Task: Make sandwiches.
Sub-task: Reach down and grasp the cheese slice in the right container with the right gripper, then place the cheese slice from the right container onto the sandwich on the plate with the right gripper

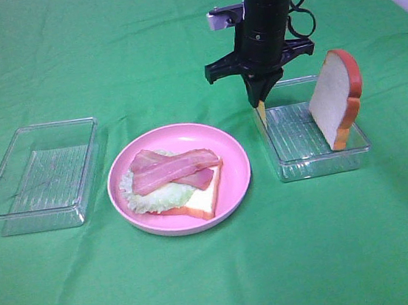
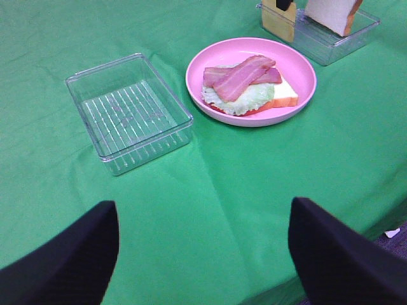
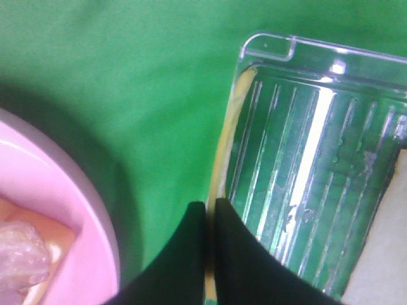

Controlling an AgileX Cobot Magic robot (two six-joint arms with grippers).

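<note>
A green cloth (image 1: 220, 284) covers the whole table. A round pink plate (image 1: 236, 156) sits near the middle. The left clear plastic box (image 1: 43, 172) lies near its left side, and the right clear plastic box (image 1: 296, 141) just beside its right.

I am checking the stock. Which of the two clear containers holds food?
The right container, where the right gripper grips a cheese square and a bread slice stands on edge; the left container holds none.
</note>
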